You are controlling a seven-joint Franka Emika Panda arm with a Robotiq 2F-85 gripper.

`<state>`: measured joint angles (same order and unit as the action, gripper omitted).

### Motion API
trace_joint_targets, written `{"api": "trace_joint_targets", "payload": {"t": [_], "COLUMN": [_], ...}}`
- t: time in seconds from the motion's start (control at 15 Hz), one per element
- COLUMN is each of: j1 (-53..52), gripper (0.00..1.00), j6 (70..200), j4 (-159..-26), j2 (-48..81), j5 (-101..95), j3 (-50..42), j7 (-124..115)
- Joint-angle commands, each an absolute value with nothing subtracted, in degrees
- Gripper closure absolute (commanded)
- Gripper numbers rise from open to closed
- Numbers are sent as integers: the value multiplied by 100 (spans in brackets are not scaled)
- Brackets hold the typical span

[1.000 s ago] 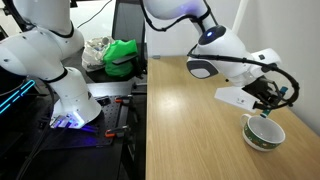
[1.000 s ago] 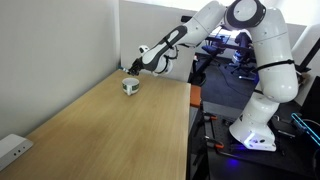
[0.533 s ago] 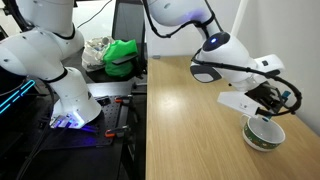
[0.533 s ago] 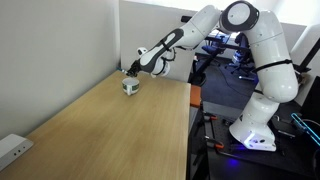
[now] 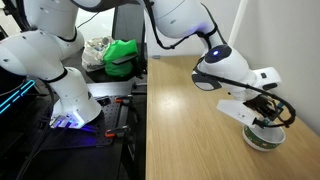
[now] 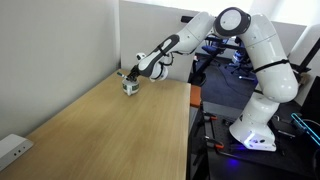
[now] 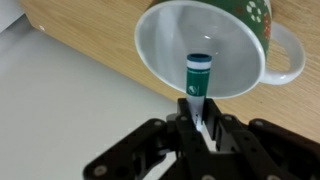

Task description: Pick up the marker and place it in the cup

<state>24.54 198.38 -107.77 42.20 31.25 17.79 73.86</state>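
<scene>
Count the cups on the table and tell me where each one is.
1. The cup stands on the table right under the gripper, which holds the marker over its opening. No other shows.

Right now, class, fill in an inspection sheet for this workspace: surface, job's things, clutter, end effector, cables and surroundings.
Surface: wooden table, bare across most of its top.
Job's things: marker held over the opening of the cup; whether its tip is below the rim cannot be told.
Clutter: one white box at a table corner.
End effector: end effector shut on the marker, right above the cup.
Cables: black cable looped at the wrist; none seen on the table.
Surroundings: green bag beyond the table edge; robot base beside the table.
</scene>
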Motion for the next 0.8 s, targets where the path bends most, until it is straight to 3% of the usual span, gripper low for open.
{"api": "trace_joint_targets", "payload": {"t": [0.0, 0.47, 0.73], "j1": [2470, 2510, 2618], "gripper": [53, 2, 0], "j6": [19838, 19838, 19838], "j4": [-10609, -10608, -10760], "j2": [4350, 4183, 3948], "j5": [3026, 3001, 2976], "j3": [1771, 1814, 1935], "j7": [7275, 7235, 7214]}}
